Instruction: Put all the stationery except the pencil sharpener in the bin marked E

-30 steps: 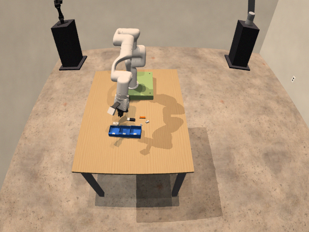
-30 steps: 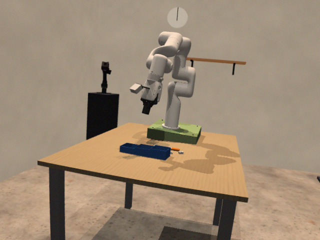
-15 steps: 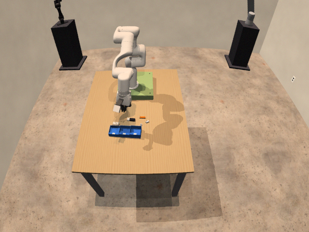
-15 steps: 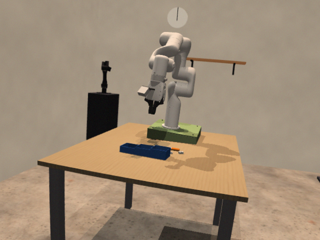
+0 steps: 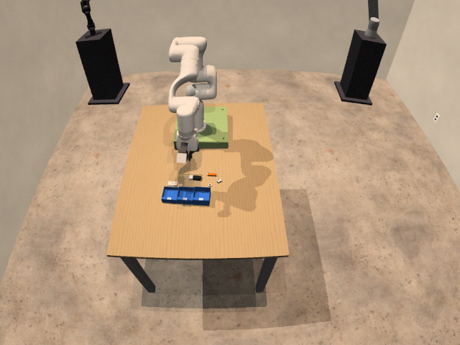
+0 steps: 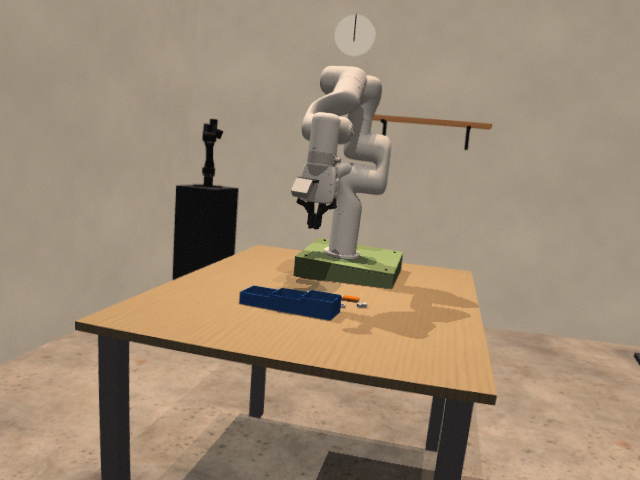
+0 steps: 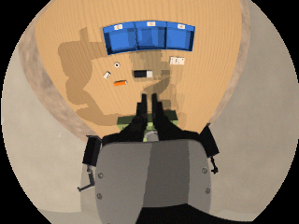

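Observation:
A blue bin (image 5: 176, 200) (image 6: 289, 305) (image 7: 134, 28) with three compartments stands on the table; its white labels are too small to read. Behind it lie a black-and-white block (image 5: 195, 177) (image 7: 142, 74), an orange stick (image 5: 211, 174) (image 6: 351, 298) (image 7: 121, 82), a small white piece (image 5: 219, 180) (image 6: 362, 304) (image 7: 107, 75), a tiny round piece (image 5: 210, 184) (image 7: 116, 63) and a small white flat piece (image 5: 172, 182) (image 7: 177, 60). My gripper (image 5: 190, 154) (image 6: 315, 225) (image 7: 149, 100) hangs high above the table, near the arm's base, pointing down. Its fingers are partly open with nothing between them.
The arm stands on a green base plate (image 5: 219, 126) (image 6: 382, 271) at the back of the wooden table (image 5: 200, 230) (image 6: 392, 356). Black pedestals (image 5: 100, 65) (image 5: 359, 67) stand on the floor behind the table.

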You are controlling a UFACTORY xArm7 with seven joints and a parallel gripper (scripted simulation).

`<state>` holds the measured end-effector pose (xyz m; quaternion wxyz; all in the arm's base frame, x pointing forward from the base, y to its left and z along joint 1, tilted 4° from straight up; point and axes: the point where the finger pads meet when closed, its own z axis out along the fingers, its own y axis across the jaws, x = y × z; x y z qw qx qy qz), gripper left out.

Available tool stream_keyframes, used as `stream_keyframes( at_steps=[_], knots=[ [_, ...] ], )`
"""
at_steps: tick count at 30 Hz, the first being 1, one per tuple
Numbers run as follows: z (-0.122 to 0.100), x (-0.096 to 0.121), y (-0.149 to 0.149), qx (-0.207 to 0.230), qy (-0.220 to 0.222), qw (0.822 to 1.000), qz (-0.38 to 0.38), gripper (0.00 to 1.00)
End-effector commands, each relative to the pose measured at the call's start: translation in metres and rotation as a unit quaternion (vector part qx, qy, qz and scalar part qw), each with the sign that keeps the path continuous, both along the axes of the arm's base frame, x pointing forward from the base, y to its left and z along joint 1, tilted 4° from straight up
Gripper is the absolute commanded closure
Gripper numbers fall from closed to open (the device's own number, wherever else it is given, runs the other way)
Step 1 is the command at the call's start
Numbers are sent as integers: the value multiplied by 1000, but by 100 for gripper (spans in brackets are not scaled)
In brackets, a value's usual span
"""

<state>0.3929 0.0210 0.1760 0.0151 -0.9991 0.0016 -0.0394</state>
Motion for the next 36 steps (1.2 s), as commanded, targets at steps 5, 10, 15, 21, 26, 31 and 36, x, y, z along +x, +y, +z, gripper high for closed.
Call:
stream_keyframes(
  at_steps=[5,10,15,21,26,31,36],
  knots=[
    [-1,-22,7,10,11,999,50,93],
    [-1,-22,7,10,11,999,50,93],
    [-1,-22,7,10,11,999,50,93],
    [-22,-1,-10,11,11,999,37,93],
    [-48,24,-31,11,11,999,37,93],
    [-63,40,-43,11,11,999,37,93],
    [-87,63,-62,11,11,999,37,93]
  ],
)
